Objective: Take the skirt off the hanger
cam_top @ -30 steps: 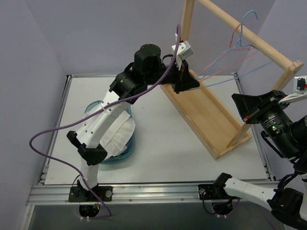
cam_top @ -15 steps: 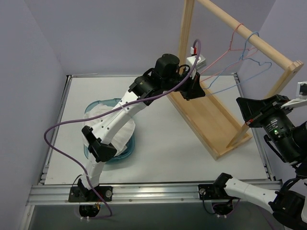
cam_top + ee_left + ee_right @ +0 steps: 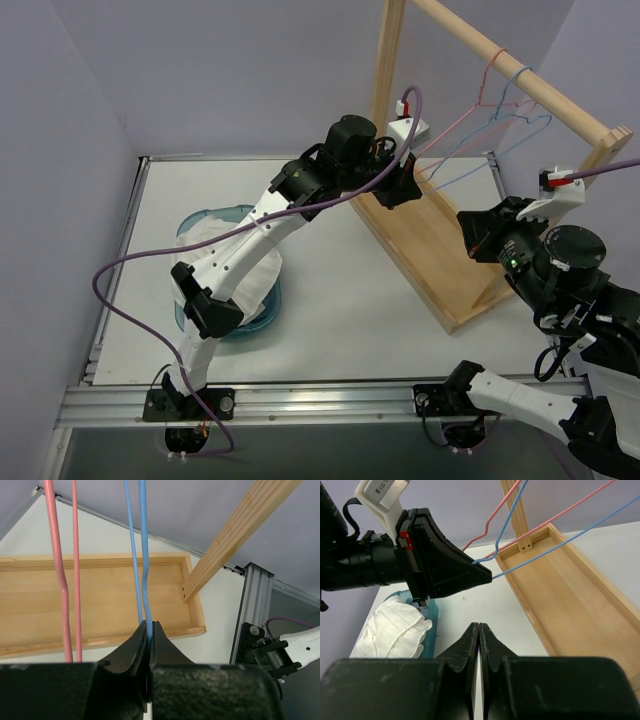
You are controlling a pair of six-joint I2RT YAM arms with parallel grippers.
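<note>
Your left fingers clamp the hanger, hooked over the far-right rail. Your right fingers are pressed together, empty. The skirt lies in the left basin, so removal looks done. Release and back off.

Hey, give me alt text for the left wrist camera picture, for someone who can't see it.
The left gripper has its jaws shut on a wire of the light-blue hanger, which runs up out of the picture. The pink hanger shows two wires to the left of it, above the tray-like base of the wooden rack on the white table.
</note>
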